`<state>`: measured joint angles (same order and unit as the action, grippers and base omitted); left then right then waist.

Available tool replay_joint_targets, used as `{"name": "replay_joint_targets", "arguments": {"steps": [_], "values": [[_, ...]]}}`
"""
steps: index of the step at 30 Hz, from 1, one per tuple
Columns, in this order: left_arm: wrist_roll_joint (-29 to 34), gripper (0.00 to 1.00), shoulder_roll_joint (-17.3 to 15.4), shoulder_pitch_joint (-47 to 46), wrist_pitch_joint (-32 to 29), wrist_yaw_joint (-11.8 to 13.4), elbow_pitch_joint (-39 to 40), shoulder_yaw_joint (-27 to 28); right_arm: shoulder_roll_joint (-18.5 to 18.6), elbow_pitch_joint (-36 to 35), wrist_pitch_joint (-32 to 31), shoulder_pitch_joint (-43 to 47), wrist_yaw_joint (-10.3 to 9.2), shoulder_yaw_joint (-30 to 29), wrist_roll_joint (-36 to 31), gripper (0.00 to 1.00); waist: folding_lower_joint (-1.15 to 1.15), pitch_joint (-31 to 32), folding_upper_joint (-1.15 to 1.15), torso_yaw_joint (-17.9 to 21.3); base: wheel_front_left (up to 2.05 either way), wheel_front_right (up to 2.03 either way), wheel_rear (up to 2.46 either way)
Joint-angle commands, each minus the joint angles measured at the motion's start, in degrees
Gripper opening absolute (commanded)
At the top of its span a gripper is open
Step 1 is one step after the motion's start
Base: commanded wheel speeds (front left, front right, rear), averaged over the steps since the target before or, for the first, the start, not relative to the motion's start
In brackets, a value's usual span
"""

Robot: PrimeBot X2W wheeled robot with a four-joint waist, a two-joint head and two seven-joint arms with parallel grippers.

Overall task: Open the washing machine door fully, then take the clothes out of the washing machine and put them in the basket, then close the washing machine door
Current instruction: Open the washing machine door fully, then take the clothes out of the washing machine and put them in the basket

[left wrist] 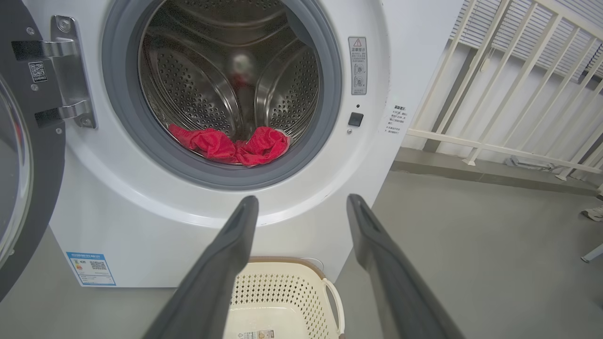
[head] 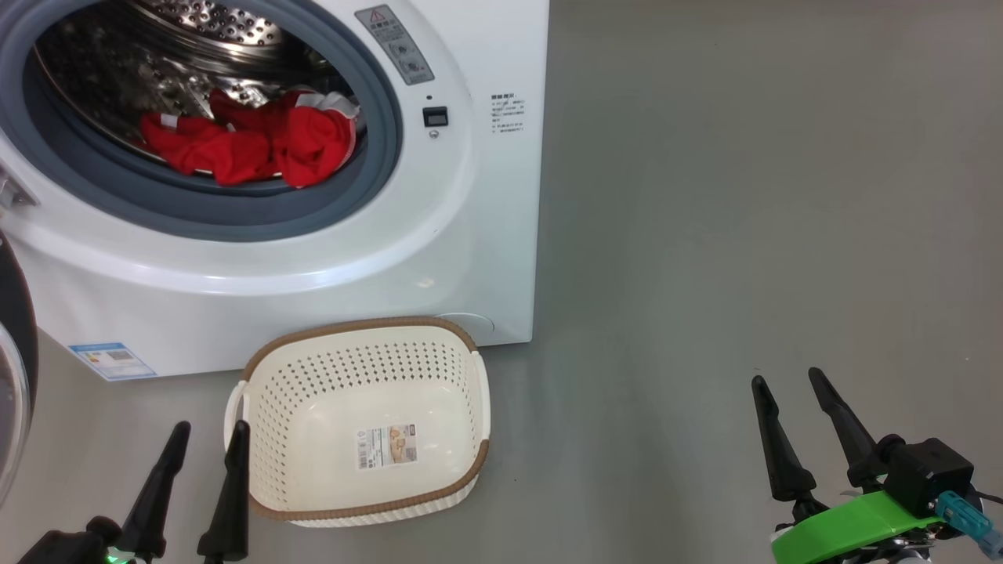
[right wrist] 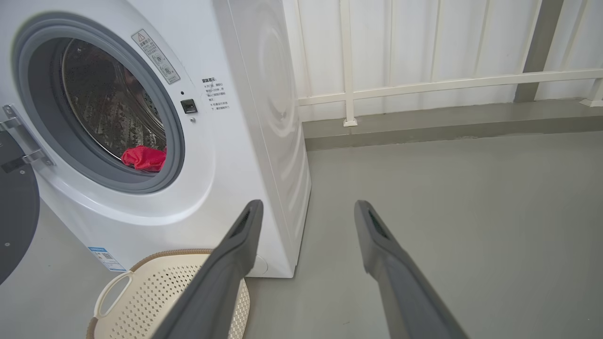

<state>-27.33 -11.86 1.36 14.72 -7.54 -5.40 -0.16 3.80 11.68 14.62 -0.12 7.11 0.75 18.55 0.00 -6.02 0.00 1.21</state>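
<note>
**Head view.** We see the washing machine (head: pixel 470 235) with its mouth uncovered. The washing machine door (head: pixel 14 313) stands open at the left edge. The clothes (head: pixel 251 145) lie bunched at the bottom front of the steel drum (head: pixel 157 70), and their near fold reaches the inner edge of the grey gasket (head: pixel 235 215). The basket (head: pixel 360 323) stands empty on the floor (head: pixel 705 274), just before the machine's foot and below the opening. The left gripper (head: pixel 211 429) sits low beside the basket's left handle, and the right gripper (head: pixel 787 378) is well apart to the right. Both have their fingers spread and hold nothing.

**Left wrist view.** We look along the spread fingers almost straight into the drum. The red heap lies low in the opening, the basket rim shows beneath the fingers, and the door hinge (left wrist: pixel 66 70) sits at upper left.

**Right wrist view.** The machine appears obliquely, with a white railing (right wrist: pixel 424 84) behind. Just a corner of red shows past the gasket.

**Step in hand.** We judge the door step done and the first reach for the clothes due. The left arm looks better aligned for it. We would:
- enter above the gasket lip with the fingers wide;
- close on the thickest bunch rather than on a trim edge;
- lift before drawing back, so the fabric does not drag on the rubber;
- release low over the basket.
</note>
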Motion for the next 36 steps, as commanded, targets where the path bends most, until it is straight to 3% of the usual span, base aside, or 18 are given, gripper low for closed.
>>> {"name": "replay_joint_targets", "arguments": {"steps": [1,12,26,36], "values": [[-0.7,1.00,-1.5,-0.7,0.3,0.1,1.6,1.8,0.4,-1.6,0.4,-0.4,0.37,1.1,-0.3,1.00,0.00,0.0,0.00,-0.1,0.00,0.00,0.00],[-3.5,1.00,-2.1,-0.5,0.3,0.1,3.0,1.1,0.4,-1.7,0.4,-0.5,0.37,1.3,-0.4,1.00,0.00,-0.2,0.00,-0.5,0.24,-0.24,0.00],[-3.1,1.00,-2.6,-1.6,0.3,0.1,1.9,1.8,0.0,-1.6,0.4,-1.1,0.37,1.4,-0.7,1.00,0.00,-1.0,0.00,-0.8,1.36,-1.36,0.00],[-2.3,1.00,-2.3,-2.0,0.3,0.1,1.0,2.0,-0.2,-1.4,0.4,-1.4,0.37,1.4,-0.7,1.00,0.00,-1.5,0.00,-1.2,0.32,-0.32,0.00]]}}
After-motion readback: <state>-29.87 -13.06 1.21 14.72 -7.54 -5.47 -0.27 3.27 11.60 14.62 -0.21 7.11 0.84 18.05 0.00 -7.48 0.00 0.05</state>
